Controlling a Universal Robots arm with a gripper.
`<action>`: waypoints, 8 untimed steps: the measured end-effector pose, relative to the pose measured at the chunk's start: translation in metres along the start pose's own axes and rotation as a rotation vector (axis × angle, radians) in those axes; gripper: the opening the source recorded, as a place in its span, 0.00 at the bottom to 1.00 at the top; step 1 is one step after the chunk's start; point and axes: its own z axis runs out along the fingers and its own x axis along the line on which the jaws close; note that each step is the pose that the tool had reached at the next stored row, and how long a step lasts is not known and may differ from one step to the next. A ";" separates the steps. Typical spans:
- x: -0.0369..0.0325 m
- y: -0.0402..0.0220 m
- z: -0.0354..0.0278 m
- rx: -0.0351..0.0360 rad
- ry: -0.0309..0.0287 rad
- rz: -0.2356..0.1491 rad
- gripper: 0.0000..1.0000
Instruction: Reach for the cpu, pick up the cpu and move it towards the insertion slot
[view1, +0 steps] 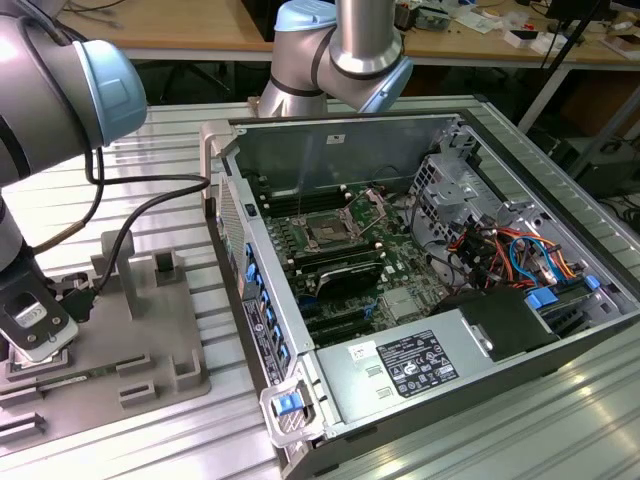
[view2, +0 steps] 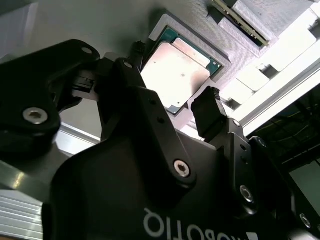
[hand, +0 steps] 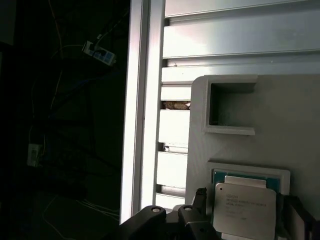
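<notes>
second wrist view: my claw (view2: 172, 76) is open, holding nothing, fingers (view2: 209, 107) either side of the cpu (view2: 179, 75), which lies flat in its tray (view1: 150, 345) recess, lower left of the exterior view. closing off-centre could tilt it and jam it there.

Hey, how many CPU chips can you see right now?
1: the cpu lies in a recess of the grey tray, beneath the gripper. More may be hidden.

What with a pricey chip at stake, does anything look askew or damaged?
Nothing stands out. The cpu lies flat in a recess of the grey tray, and the open end effector straddles it.
</notes>
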 end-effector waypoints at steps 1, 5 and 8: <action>0.0000 0.0002 0.0005 0.0000 0.0006 0.000 0.66; -0.0001 0.0008 0.0031 0.0000 0.0028 0.000 0.66; -0.0001 0.0008 0.0035 -0.0001 0.0025 0.000 0.66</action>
